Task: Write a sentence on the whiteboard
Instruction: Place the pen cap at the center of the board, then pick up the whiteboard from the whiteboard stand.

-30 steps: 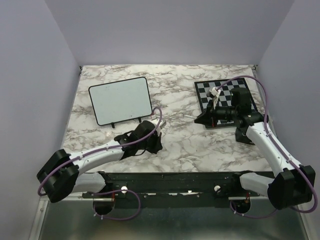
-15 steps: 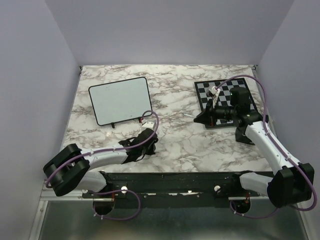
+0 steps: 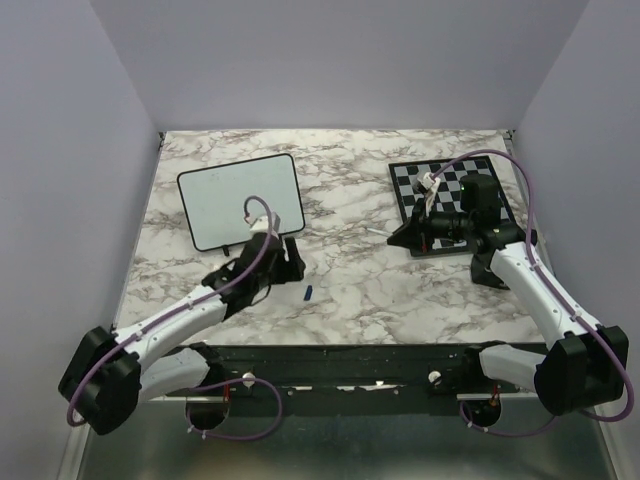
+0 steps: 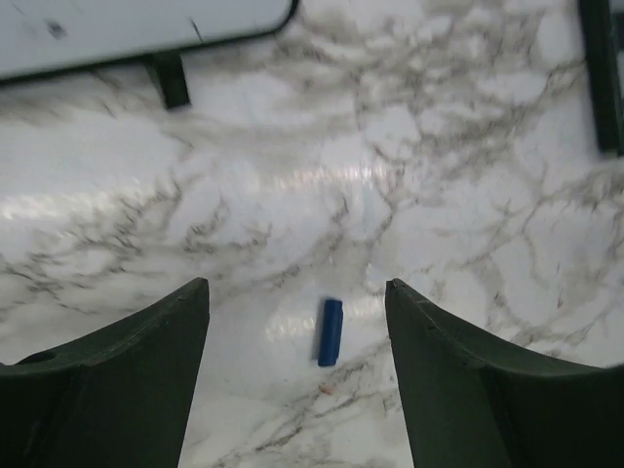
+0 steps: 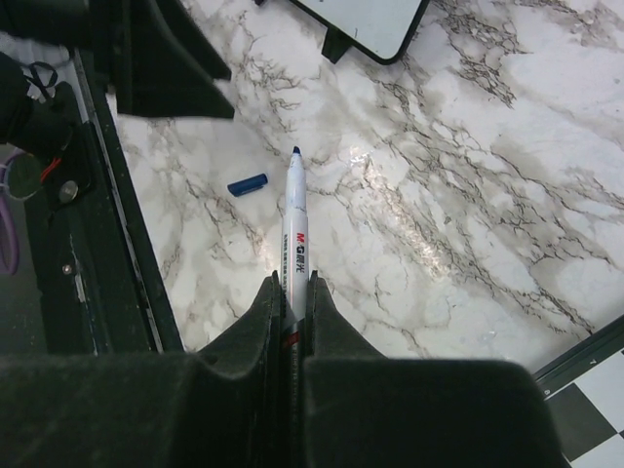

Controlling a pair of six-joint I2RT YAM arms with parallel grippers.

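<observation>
The whiteboard (image 3: 240, 200) stands at the back left on two small black feet, and no sentence shows on it. Its lower edge (image 4: 127, 24) fills the top of the left wrist view. My left gripper (image 3: 290, 262) hangs just in front of the board, open and holding nothing (image 4: 294, 288). A small blue marker cap (image 4: 331, 331) lies on the marble between its fingers and shows from above (image 3: 308, 293). My right gripper (image 5: 290, 283) is shut on a white marker (image 5: 294, 214) with its blue tip bare, held high over the table near the chessboard (image 3: 405, 237).
A black-and-white chessboard (image 3: 450, 185) lies at the back right under the right arm. The table is white marble (image 3: 350, 180) with purple walls on three sides. A black rail (image 3: 350, 355) runs along the near edge.
My left gripper has opened and swung left and back toward the whiteboard. The blue cap now lies loose on the table. The right arm and marker have not moved.
</observation>
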